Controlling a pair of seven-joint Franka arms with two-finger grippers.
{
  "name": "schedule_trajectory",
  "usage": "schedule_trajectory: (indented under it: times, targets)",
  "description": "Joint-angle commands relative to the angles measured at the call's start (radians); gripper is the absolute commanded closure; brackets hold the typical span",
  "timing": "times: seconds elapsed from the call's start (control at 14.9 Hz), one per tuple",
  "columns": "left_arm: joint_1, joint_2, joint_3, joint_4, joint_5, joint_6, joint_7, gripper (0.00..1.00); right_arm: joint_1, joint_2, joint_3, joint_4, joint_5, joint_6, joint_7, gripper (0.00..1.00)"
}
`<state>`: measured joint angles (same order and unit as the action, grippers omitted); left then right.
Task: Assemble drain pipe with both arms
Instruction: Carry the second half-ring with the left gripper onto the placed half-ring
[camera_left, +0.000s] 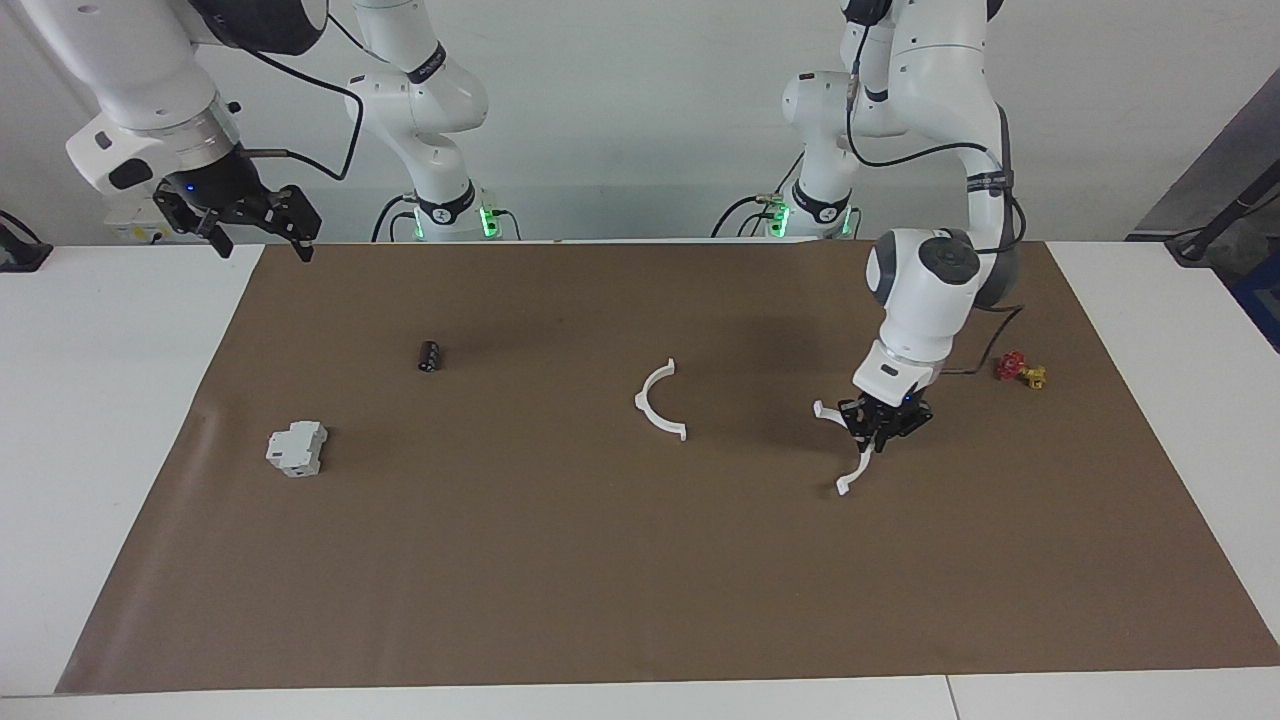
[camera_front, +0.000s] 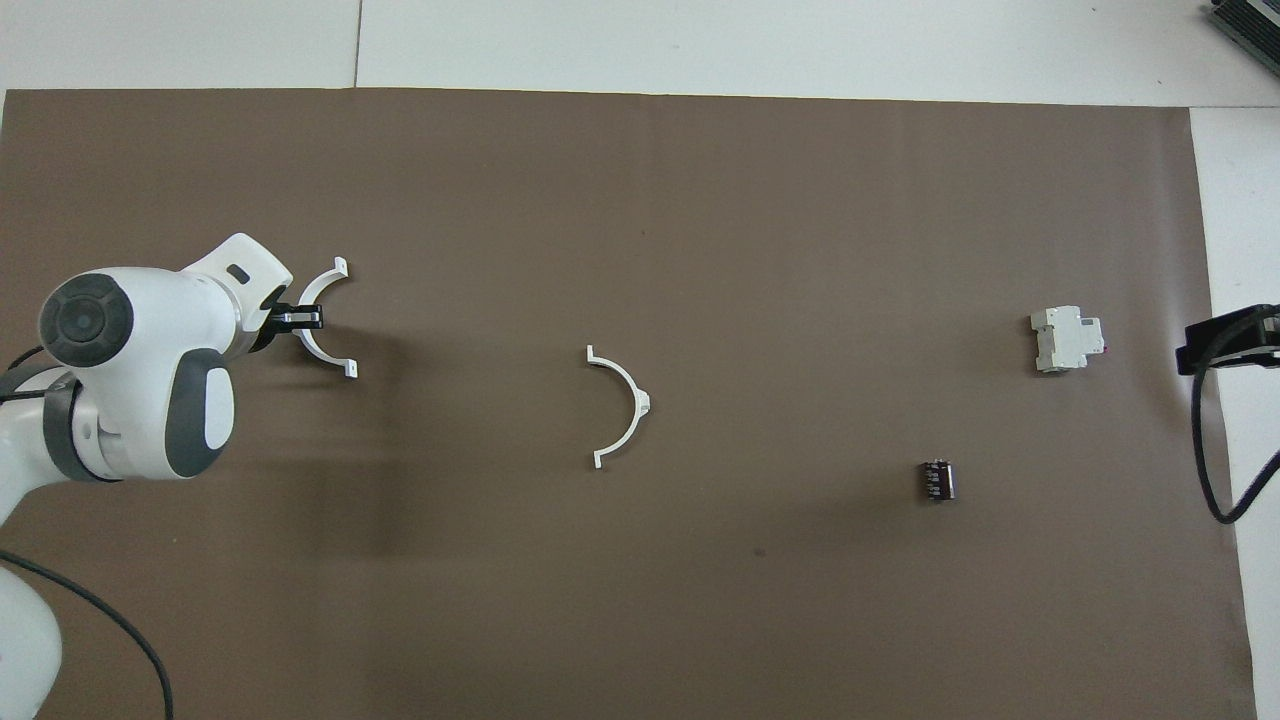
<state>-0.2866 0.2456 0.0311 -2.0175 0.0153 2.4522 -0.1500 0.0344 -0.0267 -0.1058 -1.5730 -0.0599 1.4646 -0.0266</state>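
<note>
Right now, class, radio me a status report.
Left gripper shut on one half-ring. Right gripper open, waiting. Other half-ring mid-mat. Nothing between the half-rings.

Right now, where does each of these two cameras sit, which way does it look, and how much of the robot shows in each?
Facing view: high across the table, looking at the robots; both arms show, cut off at the top, the left gripper shut on a white half-ring, the right gripper open, raised at the mat's corner.
Overhead view: above the robots' end, looking steeply down; the left arm's wrist and only the right gripper's tip show.
Shared: the loose half-ring, grey block and black cylinder.
</note>
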Motion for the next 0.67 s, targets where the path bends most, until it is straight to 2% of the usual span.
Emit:
schedule_trajectory:
  times: [0.0,0.6]
  targets:
    - [-0.097,-0.008,0.018,0.022,-0.002,-0.050,-0.063,1.00,-0.002,-0.010,0.000,-0.018,0.017,0.008,-0.021,0.00]
    - [-0.272,-0.062,0.018,-0.092,-0.002,-0.048,-0.304,1.00,-0.008,-0.015,0.000,-0.022,0.017,0.013,-0.019,0.00]
